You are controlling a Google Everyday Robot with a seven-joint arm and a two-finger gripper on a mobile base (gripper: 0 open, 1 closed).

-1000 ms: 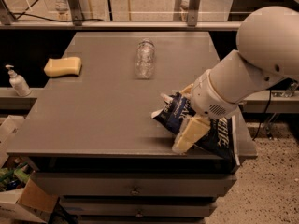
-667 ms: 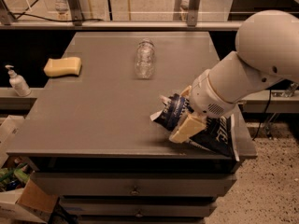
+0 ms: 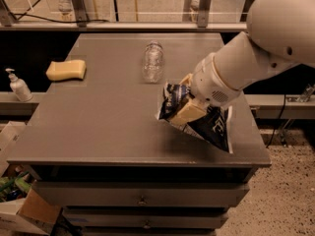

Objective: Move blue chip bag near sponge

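Note:
The blue chip bag (image 3: pixel 211 124) is a crinkled navy bag with white lettering, tilted up off the grey table (image 3: pixel 98 117) at its right front part. My gripper (image 3: pixel 184 107) is shut on the bag's left upper end, with one tan finger (image 3: pixel 186 113) lying across the front of it. The white arm reaches in from the upper right. The sponge (image 3: pixel 66 69) is a pale yellow block lying flat at the table's far left, well apart from the bag.
A clear plastic bottle (image 3: pixel 153 60) lies on its side at the table's back middle, between sponge and bag. A white pump bottle (image 3: pixel 17 85) stands on a lower shelf left of the table. Drawers sit below the table's front edge; boxes lie on the floor at the lower left.
The gripper has lifted the bag and carried it a little left and back from the table's right front corner. The sponge and bottle have not moved.

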